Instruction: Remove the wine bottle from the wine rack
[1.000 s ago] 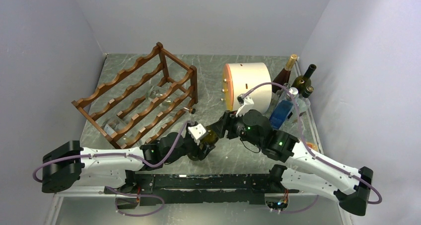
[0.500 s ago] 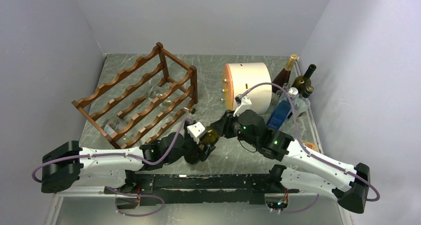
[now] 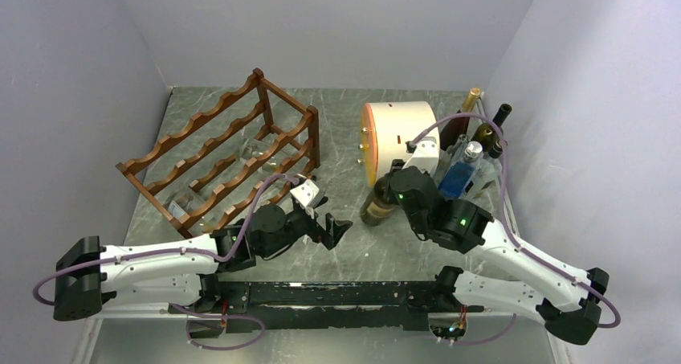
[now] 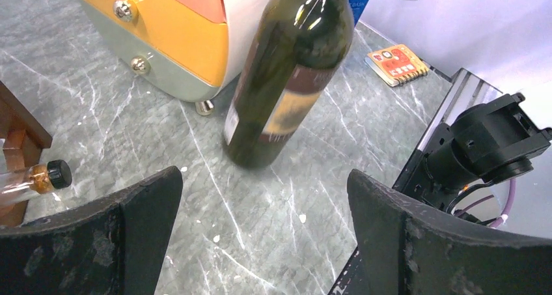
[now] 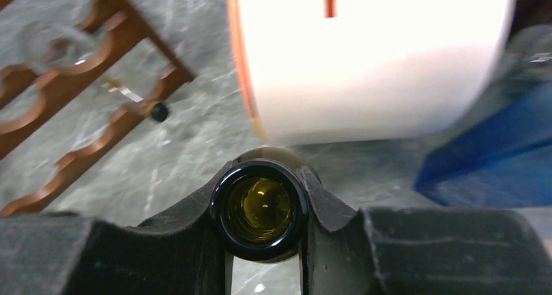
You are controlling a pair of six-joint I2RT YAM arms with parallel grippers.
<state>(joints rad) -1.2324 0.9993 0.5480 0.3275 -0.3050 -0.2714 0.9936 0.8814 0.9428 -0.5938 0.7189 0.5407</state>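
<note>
The dark green wine bottle (image 3: 376, 207) is off the reddish-brown wooden wine rack (image 3: 225, 155) and stands nearly upright, leaning a little, in front of the cream drum. My right gripper (image 3: 395, 189) is shut on its neck from the side. The right wrist view looks straight down the bottle's open mouth (image 5: 260, 207), pinched between the fingers (image 5: 182, 236). In the left wrist view the bottle (image 4: 286, 80) has its base at or just above the table. My left gripper (image 3: 333, 231) is open and empty, its jaws wide apart, short of the bottle's base (image 4: 263, 178).
The cream drum (image 3: 397, 135) with an orange face lies right behind the bottle. Several bottles (image 3: 474, 139), one of them blue (image 3: 456, 179), crowd the back right wall. Small clear bottles (image 3: 257, 151) lie in the rack. A small card (image 4: 397, 64) lies on the table.
My left gripper let go of the bottle's base and rose a little. My right gripper carried the bottle to the right and tipped it from lying to nearly upright by the drum.
</note>
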